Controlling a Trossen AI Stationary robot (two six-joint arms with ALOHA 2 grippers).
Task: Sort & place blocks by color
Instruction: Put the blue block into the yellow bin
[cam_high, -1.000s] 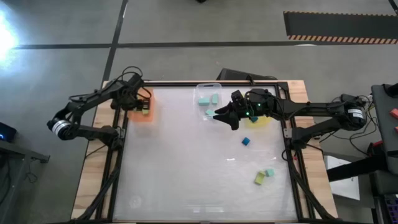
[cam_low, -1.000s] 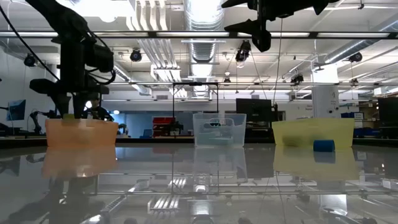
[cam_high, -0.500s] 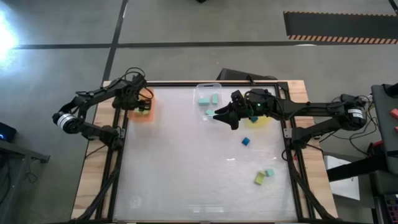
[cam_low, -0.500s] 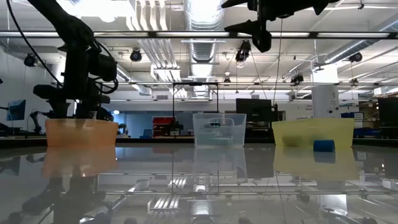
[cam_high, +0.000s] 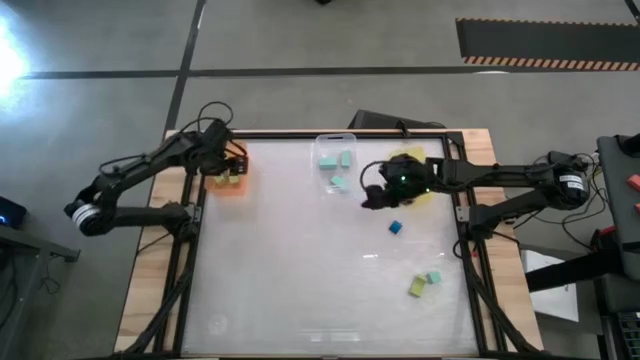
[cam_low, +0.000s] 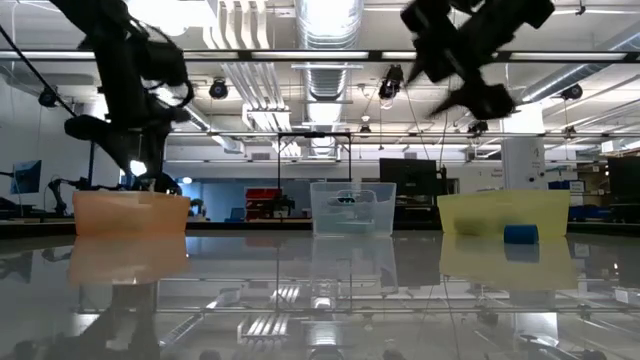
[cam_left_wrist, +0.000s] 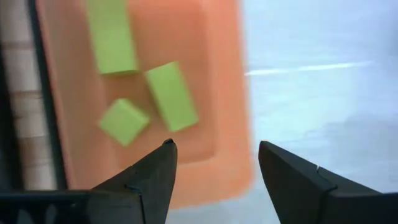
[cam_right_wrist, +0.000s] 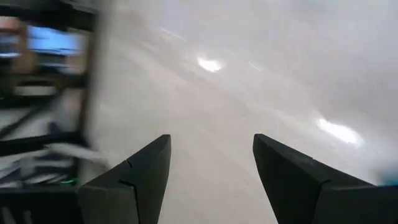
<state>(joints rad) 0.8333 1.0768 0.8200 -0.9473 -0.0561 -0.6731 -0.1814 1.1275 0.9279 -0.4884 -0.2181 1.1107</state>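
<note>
The white table (cam_high: 300, 270) fills the middle of the high view, with three trays in a row along its upper edge: the orange tray (cam_high: 229, 178) at upper left, the clear tray (cam_high: 334, 160) at centre, and the yellow tray (cam_high: 412, 180) just right of it, partly hidden under the right arm. The left gripper (cam_left_wrist: 214, 165) hangs over the orange tray with its fingers parted and nothing between them; three yellow-green blocks (cam_left_wrist: 169, 94) lie inside that tray, so a drop there looks done. The right gripper (cam_right_wrist: 210, 163), also spread and empty, hovers at centre right between the clear and yellow trays. Teal blocks (cam_high: 335, 160) sit in the clear tray. Loose on the table remain a dark blue block (cam_high: 395, 227) at centre right and, lower right, a yellow-green block (cam_high: 416, 288) touching a teal block (cam_high: 433, 278). The next move probably calls for the right gripper to descend onto the nearby blue block.
</note>
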